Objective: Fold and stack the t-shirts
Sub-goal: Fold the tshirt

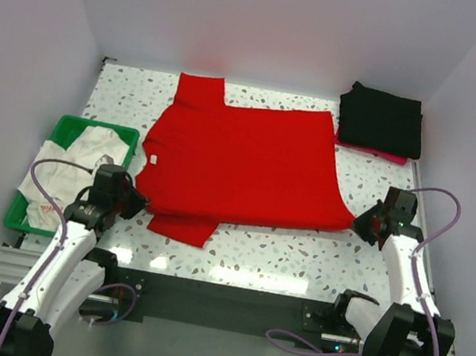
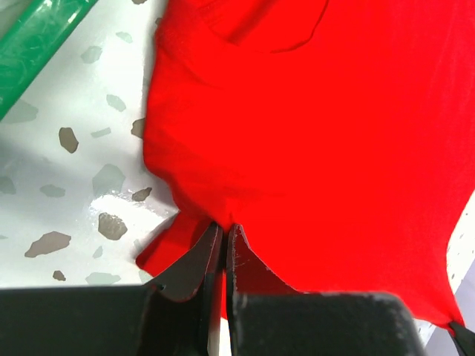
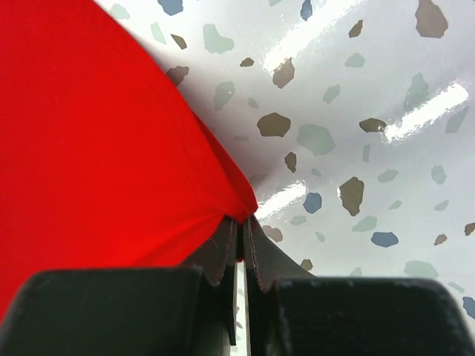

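The bright red t-shirt (image 1: 240,165) lies spread over the middle of the table, collar to the left, hem to the right. My left gripper (image 1: 135,200) is shut on its near left shoulder edge; the left wrist view shows the red cloth (image 2: 312,133) pinched at the tips (image 2: 225,227). My right gripper (image 1: 361,224) is shut on the near hem corner; the right wrist view shows the cloth (image 3: 96,148) pinched at the tips (image 3: 243,220). A white t-shirt (image 1: 76,165) lies in the green basket. Black folded shirts (image 1: 381,120) are stacked at the back right.
The green plastic basket (image 1: 68,127) stands at the left edge, its rim in the left wrist view (image 2: 37,52). A pink edge (image 1: 388,156) shows under the black stack. The speckled table (image 1: 280,254) is walled at the back and both sides.
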Robot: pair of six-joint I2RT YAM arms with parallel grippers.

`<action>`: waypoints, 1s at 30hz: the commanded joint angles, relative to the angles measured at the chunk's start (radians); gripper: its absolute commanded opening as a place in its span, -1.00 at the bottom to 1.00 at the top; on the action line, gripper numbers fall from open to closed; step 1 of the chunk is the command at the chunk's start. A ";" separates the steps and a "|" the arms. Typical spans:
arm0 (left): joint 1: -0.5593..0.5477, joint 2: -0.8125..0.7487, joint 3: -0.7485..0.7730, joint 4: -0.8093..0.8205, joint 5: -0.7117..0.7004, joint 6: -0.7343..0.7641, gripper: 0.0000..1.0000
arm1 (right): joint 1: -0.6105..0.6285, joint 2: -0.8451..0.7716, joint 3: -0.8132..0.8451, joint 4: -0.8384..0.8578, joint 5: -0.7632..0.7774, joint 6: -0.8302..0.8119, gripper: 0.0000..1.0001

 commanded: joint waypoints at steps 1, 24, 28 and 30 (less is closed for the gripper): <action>-0.005 -0.003 0.028 -0.002 -0.060 -0.026 -1.00 | -0.010 0.016 0.031 -0.007 -0.023 -0.039 -1.00; 0.003 0.618 0.429 0.174 -0.150 0.065 -1.00 | 0.046 0.568 0.496 0.150 -0.179 -0.019 -1.00; 0.015 0.689 0.464 0.180 -0.153 0.068 -1.00 | 0.058 0.630 0.546 0.150 -0.169 -0.019 -1.00; 0.021 0.707 0.479 0.188 -0.153 0.071 -1.00 | 0.061 0.648 0.562 0.150 -0.167 -0.019 -1.00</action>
